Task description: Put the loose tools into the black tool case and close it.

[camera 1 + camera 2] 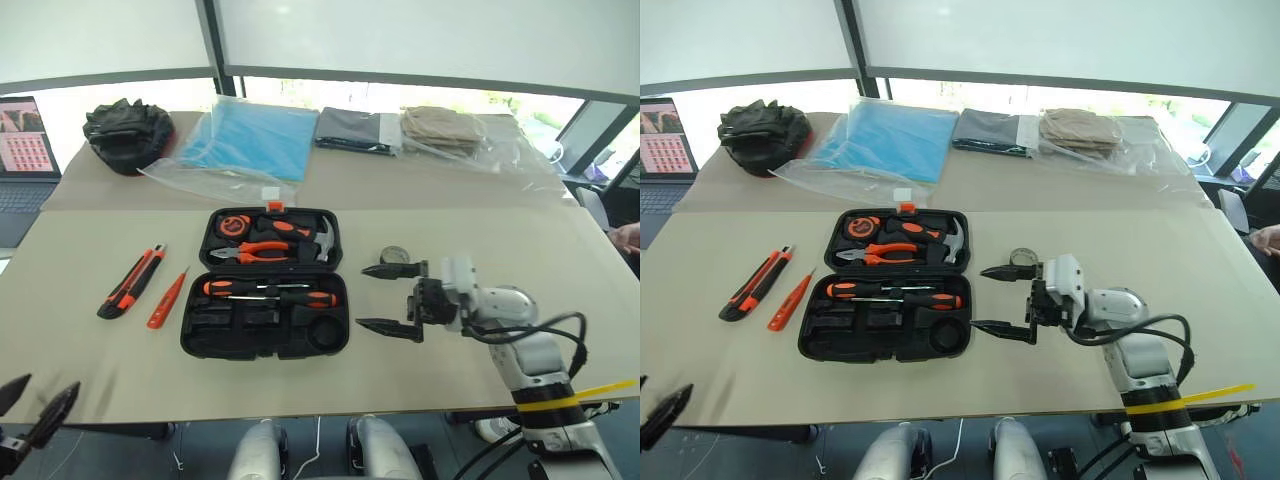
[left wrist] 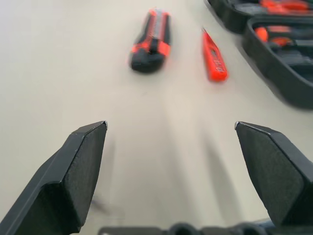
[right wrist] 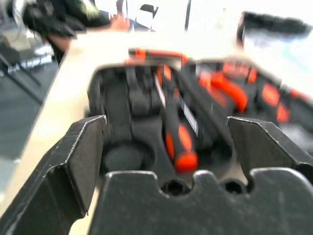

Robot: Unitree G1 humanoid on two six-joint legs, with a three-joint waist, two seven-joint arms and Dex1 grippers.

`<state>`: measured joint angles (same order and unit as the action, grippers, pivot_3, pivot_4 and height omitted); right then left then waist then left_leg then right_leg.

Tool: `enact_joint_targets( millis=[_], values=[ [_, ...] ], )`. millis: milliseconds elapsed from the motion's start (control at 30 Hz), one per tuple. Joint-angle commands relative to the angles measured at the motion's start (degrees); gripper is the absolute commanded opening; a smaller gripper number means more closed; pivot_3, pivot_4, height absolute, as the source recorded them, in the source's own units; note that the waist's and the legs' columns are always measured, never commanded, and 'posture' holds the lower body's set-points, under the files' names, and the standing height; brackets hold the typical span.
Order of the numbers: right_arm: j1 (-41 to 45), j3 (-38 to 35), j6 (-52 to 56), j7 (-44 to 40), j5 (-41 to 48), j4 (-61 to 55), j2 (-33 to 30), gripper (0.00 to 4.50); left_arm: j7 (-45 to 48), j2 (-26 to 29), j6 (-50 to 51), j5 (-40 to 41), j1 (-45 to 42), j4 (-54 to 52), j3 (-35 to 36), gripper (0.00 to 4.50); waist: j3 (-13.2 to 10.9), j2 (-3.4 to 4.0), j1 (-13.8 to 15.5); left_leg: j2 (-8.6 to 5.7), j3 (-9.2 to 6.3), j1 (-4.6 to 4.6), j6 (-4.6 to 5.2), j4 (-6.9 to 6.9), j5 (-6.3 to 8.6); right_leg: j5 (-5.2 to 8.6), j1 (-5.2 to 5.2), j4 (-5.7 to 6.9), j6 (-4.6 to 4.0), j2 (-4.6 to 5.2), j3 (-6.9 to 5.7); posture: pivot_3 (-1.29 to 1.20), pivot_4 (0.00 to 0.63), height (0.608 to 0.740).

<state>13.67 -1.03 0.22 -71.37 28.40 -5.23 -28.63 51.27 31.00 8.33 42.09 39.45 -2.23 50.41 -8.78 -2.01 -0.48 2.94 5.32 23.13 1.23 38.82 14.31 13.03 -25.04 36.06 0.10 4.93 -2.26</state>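
A: Bare table (image 1: 90, 370) along the near edge, left of the black tool case (image 1: 265, 335)?
B: Yes. Farther in, the utility knife (image 1: 131, 282) and pen-like tool (image 1: 167, 299) lie just apart.
A: Right of the case?
B: Tape roll (image 1: 395, 256) and the right gripper (image 1: 391, 299), wide apart, crowd that flank.

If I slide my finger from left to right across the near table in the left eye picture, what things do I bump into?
Utility knife → orange pen-like tool → black tool case → small tape roll → right end effector.
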Motion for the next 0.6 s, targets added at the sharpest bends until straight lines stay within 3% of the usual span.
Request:
enact_joint_targets(
  millis=[33, 300, 400, 600],
  values=[
    [-1.28, -3.51, 0.75, 3.18, 4.54, -4.18, 1.02, 4.46, -2.20, 1.46, 3.75, 0.29, -0.55, -2.82, -0.49, 4.50, 0.00, -0.02, 0.18, -0.01, 0.00, -0.02, 0.00, 0.00, 0.00, 0.02, 0.00, -0.01, -0.02, 0.03, 0.00, 0.00, 0.150, 0.740],
    [1.18, -1.92, 5.03, 8.02, 6.61, -10.03, 1.98, 4.46, -12.28, 14.26, 24.67, 1.04, -14.95, -15.12, -12.26, 4.50, 0.05, -0.12, 1.22, -0.07, 0.08, 0.03, -0.09, 0.05, -0.05, -0.43, 0.06, 0.04, -0.31, 0.19, 0.00, 0.00, 0.150, 0.740],
    [2.89, -1.55, 4.57, 9.82, 5.82, -10.10, 3.03, 4.46, -15.08, 16.41, 28.86, -0.19, -20.23, -15.88, -16.37, 4.50, 0.02, -0.07, 0.45, -0.12, 0.26, 0.06, 0.03, 0.02, -0.08, -0.65, 0.09, 0.01, 0.04, 0.18, 0.19, 0.00, 0.150, 0.740],
    [4.17, -0.63, 4.73, 12.01, 5.38, -11.65, 3.71, 4.46, -19.86, 18.02, 36.28, -3.50, -29.10, -13.50, -22.96, 4.50, 0.02, -0.08, -0.16, -0.07, 0.22, 0.10, -0.05, -0.12, -0.03, -0.60, -0.01, 0.10, -0.06, -0.05, 0.15, 0.00, 0.150, 0.740]
  ],
)
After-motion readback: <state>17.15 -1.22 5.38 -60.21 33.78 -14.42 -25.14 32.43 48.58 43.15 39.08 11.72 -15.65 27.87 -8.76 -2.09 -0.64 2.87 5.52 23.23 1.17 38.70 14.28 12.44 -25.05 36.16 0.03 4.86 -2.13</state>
